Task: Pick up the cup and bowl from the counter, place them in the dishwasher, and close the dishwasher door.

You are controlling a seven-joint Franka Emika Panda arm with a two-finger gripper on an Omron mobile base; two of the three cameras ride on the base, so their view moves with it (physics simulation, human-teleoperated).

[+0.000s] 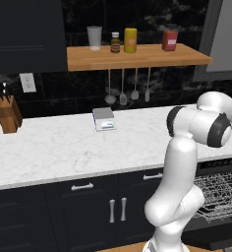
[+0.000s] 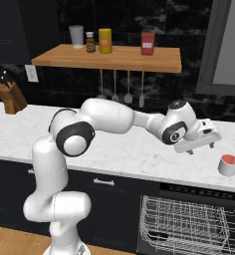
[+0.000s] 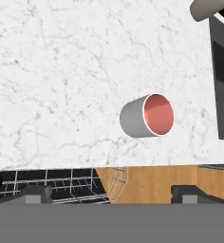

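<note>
One cup (image 3: pixel 147 116), grey outside, red inside, upright on the counter (image 3: pixel 61 71) near its front edge; bare marble all round. Claw (image 3: pixel 111 193) apart, hovering over the counter near the cup.

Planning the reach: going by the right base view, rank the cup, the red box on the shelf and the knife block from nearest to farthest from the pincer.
1. Cup: on the counter, just right of the pincer.
2. Red box: on the shelf, up and left.
3. Knife block: at the far left of the counter.
</note>
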